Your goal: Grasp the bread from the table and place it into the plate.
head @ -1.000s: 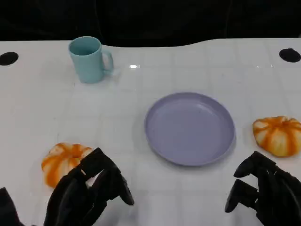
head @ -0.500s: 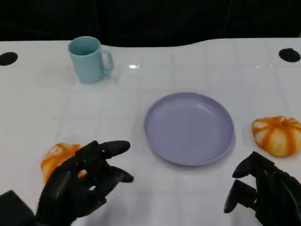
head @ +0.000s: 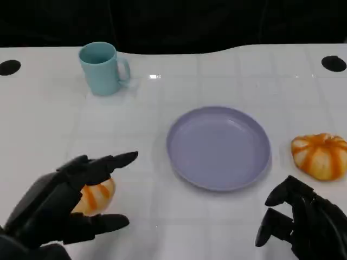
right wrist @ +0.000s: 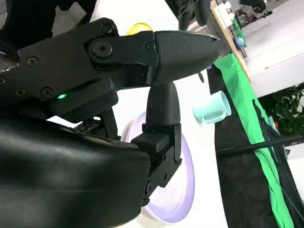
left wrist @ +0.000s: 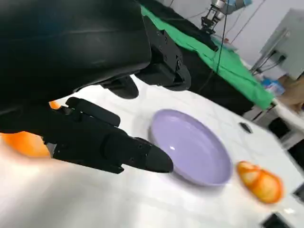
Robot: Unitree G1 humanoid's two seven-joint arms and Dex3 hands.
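Left hand [head: 59, 203] has swung over the left bread [head: 95, 196], fingers spread, nothing gripped; plate [head: 218, 147] sits at 2 o'clock.

The worktop [head: 227, 76] is glossy white with a faint grid of paler lines and black round spots at its far corners. The plate [head: 218, 147] is plain lavender. The mug [head: 103, 68] is pale teal. Both breads, one [head: 95, 196] near the black left hand [head: 59, 203] and the other [head: 320, 155] further right, are cream with orange stripes. The right hand [head: 301, 225] is black.
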